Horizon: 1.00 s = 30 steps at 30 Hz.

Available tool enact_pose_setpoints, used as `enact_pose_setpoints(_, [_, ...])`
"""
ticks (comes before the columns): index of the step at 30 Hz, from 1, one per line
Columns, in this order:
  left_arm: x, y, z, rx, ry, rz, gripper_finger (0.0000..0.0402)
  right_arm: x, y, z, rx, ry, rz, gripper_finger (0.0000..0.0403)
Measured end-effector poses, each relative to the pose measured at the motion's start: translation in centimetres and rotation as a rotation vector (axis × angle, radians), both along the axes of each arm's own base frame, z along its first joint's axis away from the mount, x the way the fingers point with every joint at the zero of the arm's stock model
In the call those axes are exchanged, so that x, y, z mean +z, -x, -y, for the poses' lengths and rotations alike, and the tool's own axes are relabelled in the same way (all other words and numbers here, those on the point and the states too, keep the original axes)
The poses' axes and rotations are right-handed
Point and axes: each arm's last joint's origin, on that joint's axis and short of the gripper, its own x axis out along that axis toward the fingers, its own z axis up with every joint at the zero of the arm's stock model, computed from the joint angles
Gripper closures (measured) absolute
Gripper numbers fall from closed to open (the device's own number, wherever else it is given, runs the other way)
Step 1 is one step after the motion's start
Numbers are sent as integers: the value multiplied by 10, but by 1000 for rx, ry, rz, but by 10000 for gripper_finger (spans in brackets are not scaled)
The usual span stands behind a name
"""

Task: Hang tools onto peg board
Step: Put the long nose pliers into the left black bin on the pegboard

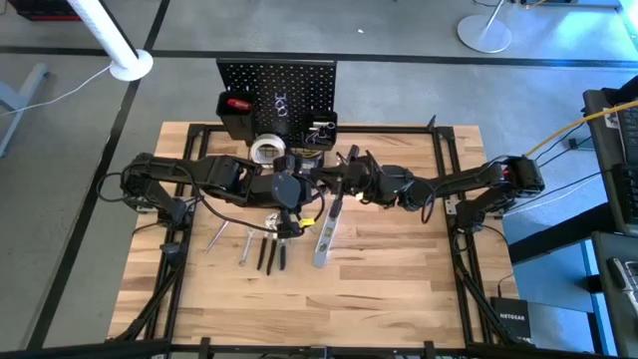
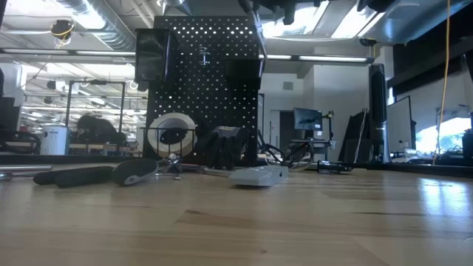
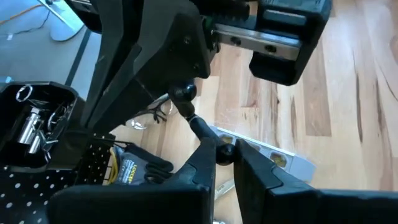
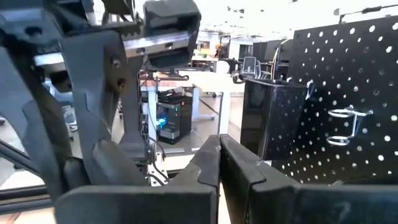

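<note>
The black peg board [image 1: 289, 85] stands upright at the table's far edge, with black bins on it. In front of it, above the table's middle, my two grippers meet. My left gripper [image 3: 225, 155] slants down and is shut on a black C-clamp part, a thin rod [image 3: 200, 124] with a ball end [image 3: 183, 93]. My right gripper [image 4: 219, 146] lies about level, pointing toward the table's left, and is shut with nothing visible between its fingers. A pale tape roll [image 1: 266, 150] and black gloves [image 2: 225, 144] rest at the board's foot. The silver level [image 1: 326, 237] lies flat. My left gripper pinches a small round black piece [image 3: 224, 153] at the rod's near end between its two fingertips, slanting down from the table's left. The rod rises from the fingers toward my right gripper and is clear of the table. Whether my right gripper touches the clamp, I cannot tell.
Black-handled pliers and other small tools [image 1: 271, 251] lie in a row on the wood, left of the level. One bin on the board holds a red thing [image 1: 237, 103], another silver hooks [image 3: 31, 121]. The wood at the near side lies bare.
</note>
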Motion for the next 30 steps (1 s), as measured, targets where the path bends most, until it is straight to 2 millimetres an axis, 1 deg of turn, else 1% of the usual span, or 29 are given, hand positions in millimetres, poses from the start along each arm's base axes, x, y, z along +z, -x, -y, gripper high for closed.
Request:
enact_pose_setpoints(3, [0,0,0,5,-3,-4,378,3,2,0,6,4,8,393])
enact_pose_setpoints(8, [-1,1,-2,38,-9,-9,380,13,9,-1,-1,19,21,393])
enact_pose_setpoints(12, [-1,2,-3,44,-9,-11,377,18,18,0,-8,66,-41,388])
enact_pose_setpoints(15, [-1,2,-2,46,-10,-16,381,22,29,1,-32,83,-113,365])
enact_pose_setpoints(18, [-1,2,-2,51,-7,-15,381,22,43,3,-37,95,-239,325])
enact_pose_setpoints(21, [-2,2,-2,63,-2,-11,378,15,57,4,-30,94,-401,277])
enact_pose_setpoints(24, [-1,2,-2,73,8,-5,379,1,62,4,-5,49,-510,236])
enact_pose_setpoints(27, [-1,1,-2,82,20,14,381,-17,55,3,4,47,-526,210])
enact_pose_setpoints(30, [0,1,-2,90,30,20,377,-28,45,4,-46,100,-491,197])
